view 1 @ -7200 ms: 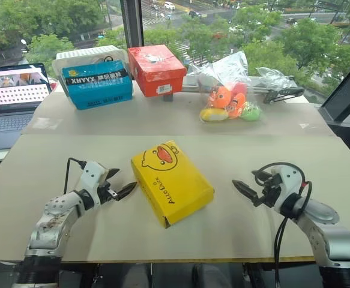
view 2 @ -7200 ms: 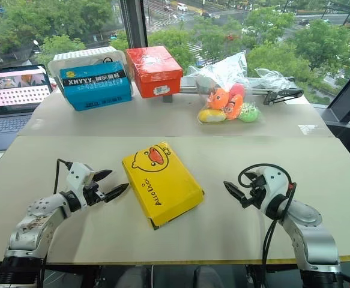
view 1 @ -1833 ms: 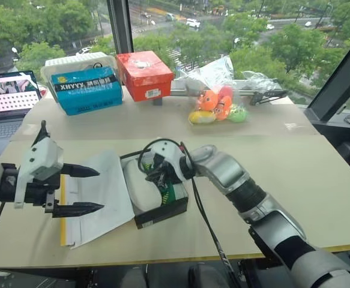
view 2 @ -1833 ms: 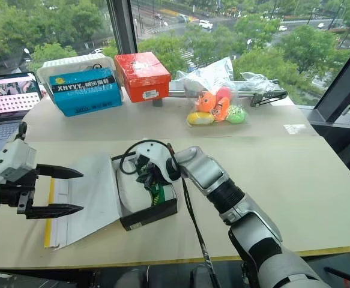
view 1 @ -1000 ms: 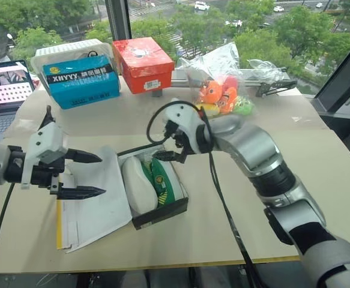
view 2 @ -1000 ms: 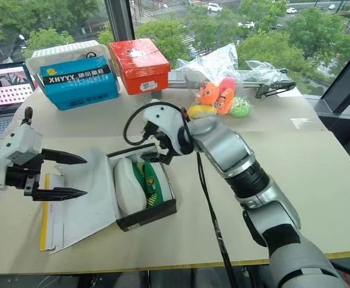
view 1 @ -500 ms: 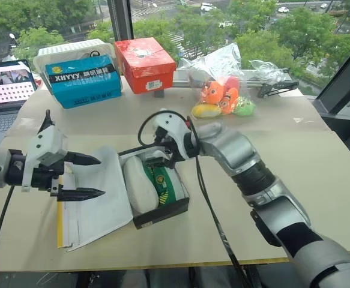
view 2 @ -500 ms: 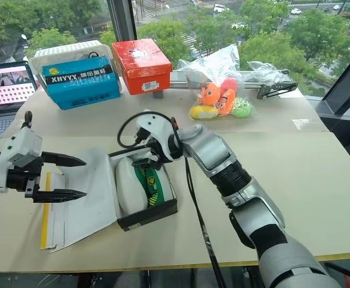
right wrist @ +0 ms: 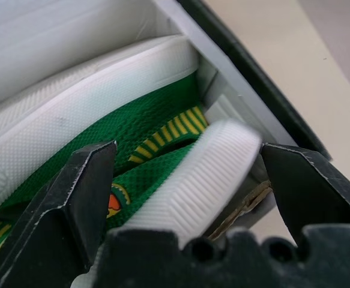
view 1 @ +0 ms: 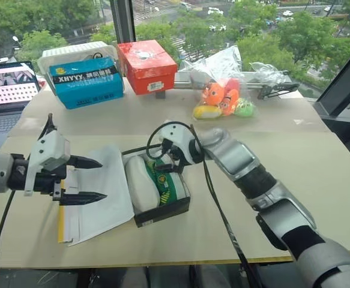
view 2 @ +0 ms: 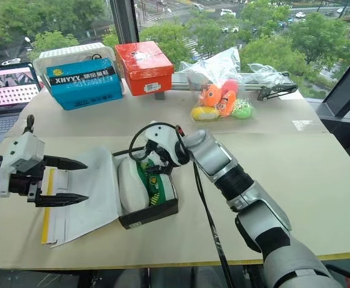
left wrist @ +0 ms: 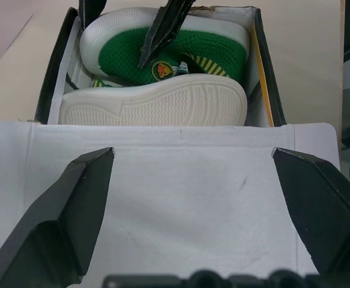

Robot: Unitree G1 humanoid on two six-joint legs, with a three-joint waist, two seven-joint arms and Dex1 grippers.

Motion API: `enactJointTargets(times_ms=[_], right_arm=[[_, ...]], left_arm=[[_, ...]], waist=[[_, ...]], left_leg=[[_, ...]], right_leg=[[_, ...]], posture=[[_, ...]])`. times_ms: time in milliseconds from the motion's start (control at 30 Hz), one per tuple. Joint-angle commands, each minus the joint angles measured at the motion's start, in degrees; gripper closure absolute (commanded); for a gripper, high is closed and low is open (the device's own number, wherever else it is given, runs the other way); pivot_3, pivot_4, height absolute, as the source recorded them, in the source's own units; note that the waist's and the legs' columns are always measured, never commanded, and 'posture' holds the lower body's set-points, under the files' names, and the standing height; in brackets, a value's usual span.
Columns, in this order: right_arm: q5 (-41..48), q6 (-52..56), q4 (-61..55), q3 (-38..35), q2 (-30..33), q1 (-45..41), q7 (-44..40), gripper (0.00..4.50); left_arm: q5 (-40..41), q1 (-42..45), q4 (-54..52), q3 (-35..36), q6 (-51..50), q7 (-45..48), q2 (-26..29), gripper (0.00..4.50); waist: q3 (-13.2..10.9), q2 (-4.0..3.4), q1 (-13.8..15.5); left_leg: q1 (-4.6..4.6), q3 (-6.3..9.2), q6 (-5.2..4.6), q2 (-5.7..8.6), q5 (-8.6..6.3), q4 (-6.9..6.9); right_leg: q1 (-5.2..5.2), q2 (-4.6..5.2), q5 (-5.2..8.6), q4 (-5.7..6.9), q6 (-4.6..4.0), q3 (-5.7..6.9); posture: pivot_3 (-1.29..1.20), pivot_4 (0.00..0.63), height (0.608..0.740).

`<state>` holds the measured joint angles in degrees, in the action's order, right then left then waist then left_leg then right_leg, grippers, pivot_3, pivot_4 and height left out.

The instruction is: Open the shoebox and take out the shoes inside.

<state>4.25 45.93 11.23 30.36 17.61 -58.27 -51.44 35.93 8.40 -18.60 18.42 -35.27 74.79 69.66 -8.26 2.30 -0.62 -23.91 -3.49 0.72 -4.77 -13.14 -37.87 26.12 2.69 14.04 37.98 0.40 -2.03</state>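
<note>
Surface: pale beige counter (view 1: 319, 180), two boards butted together, set against a window with trees and a street beyond. Along the far edge: an open laptop (view 1: 6, 90) at the robot's left, a blue box (view 1: 84, 81) with white lettering in front of a clear tub, a red-orange box (view 1: 147, 66), and a clear bag of plush toys (view 1: 223, 99).

The shoebox (view 1: 162, 213) sits at counter centre, lid (view 1: 99, 195) folded fully open toward the robot's left, its white inside face up and lying flat on the counter. The shoes (view 1: 153, 183) lie inside, packed on their sides: one shows its white ribbed sole, the other its green upper with yellow stripes.

Right claw (view 2: 153, 163): dipped into the far end of the box, fingers spread wide on either side of the green shoe's heel; the wrist view shows the white heel between the two fingers (right wrist: 84, 192); contact not confirmed, no grip closed.

Left claw (view 1: 87, 179): wide open, holding nothing, over the outer edge of the lid.

Versus the frames one second earlier: the right claw has barely moved at the far end of the box. Left claw unchanged. Shoes and box have not shifted.
</note>
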Motion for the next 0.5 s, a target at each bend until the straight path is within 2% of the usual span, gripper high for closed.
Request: enactJointTargets(times_ms=[33, 333, 367, 500], right_arm=[[-0.8, 1.2, -0.9, 2.5, 0.5, 1.9, -2.6, 0.74], [-2.6, -0.8, 0.9, 0.2, -1.5, 0.7, -0.3, 3.64], [-2.6, -0.9, 1.1, -0.4, -1.9, 0.3, 0.1, 3.77], [-2.2, -1.7, 1.2, -3.6, -3.8, -1.2, 2.7, 3.79]], left_arm=[[0.5, 0.0, -1.5, 2.2, 0.1, -0.4, 0.1, 0.0], [0.1, 0.3, -0.8, 1.9, 0.6, -0.4, 0.1, 0.0], [0.0, 0.4, -0.7, 1.8, 0.6, -0.4, 0.1, 0.0], [-0.1, 0.6, -0.4, 1.6, 0.9, -0.3, 0.1, 0.0]], waist=[[0.0, 0.0, 0.0], [0.0, 0.01, -0.2], [0.0, 0.01, -0.2], [0.0, 0.01, -0.6]], left_leg=[[0.1, -0.01, 0.0, 0.01, 0.0, 0.0], [0.4, -0.03, 0.0, 0.0, 0.0, 0.0], [0.41, -0.03, 0.0, -0.01, 0.0, 0.0], [0.45, -0.03, 0.0, -0.02, 0.0, 0.0]], right_leg=[[-0.06, -0.01, 0.0, 0.04, 0.0, -0.04], [-0.24, -0.11, -0.01, 0.09, -0.03, -0.21], [-0.24, -0.11, -0.01, 0.1, -0.03, -0.21], [-0.24, -0.16, -0.02, 0.12, -0.05, -0.25]], posture=[[0.0, 0.15, 0.74], [0.0, 0.15, 0.74], [0.0, 0.15, 0.74], [0.0, 0.15, 0.74]])
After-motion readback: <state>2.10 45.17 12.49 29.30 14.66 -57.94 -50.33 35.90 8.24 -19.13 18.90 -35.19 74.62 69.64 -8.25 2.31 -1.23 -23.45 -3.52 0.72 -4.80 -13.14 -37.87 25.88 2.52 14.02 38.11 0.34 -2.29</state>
